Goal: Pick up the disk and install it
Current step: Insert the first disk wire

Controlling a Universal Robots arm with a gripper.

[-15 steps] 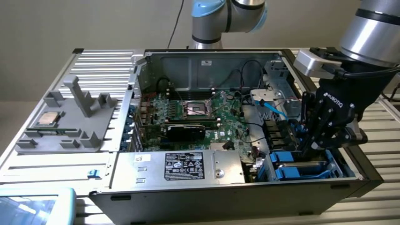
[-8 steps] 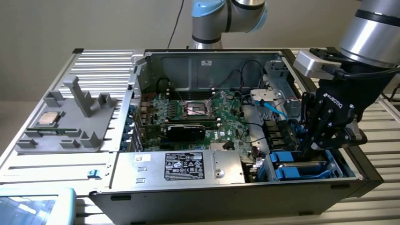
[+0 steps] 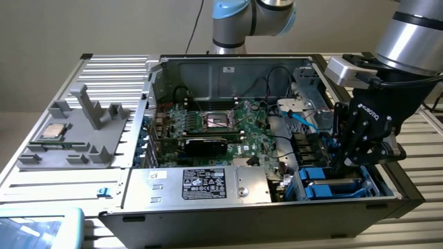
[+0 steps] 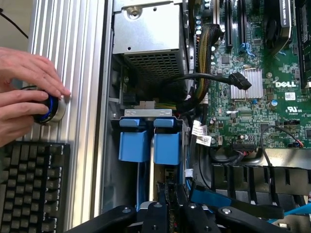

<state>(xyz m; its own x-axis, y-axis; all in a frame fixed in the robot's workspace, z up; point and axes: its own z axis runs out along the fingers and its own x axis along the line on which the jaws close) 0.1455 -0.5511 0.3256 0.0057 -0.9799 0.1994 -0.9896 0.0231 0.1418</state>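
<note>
- Gripper [image 4: 168, 196] hangs low over the drive bay [image 4: 146, 112], jaws nearly closed; gripping or not, I can't tell.
- Person's hand [image 4: 26, 90] rests on a knob [image 4: 52, 109] by the keyboard [image 4: 34, 184].
- Disk [image 4: 167, 141] stands in the bay; installation looks almost finished.

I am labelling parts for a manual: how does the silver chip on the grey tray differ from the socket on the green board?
The chip lies outside the case on the grey tray; the socket sits inside it on the green board. The chip is pale silver; the socket is dark inside a metal frame. Both look roughly square.
</note>
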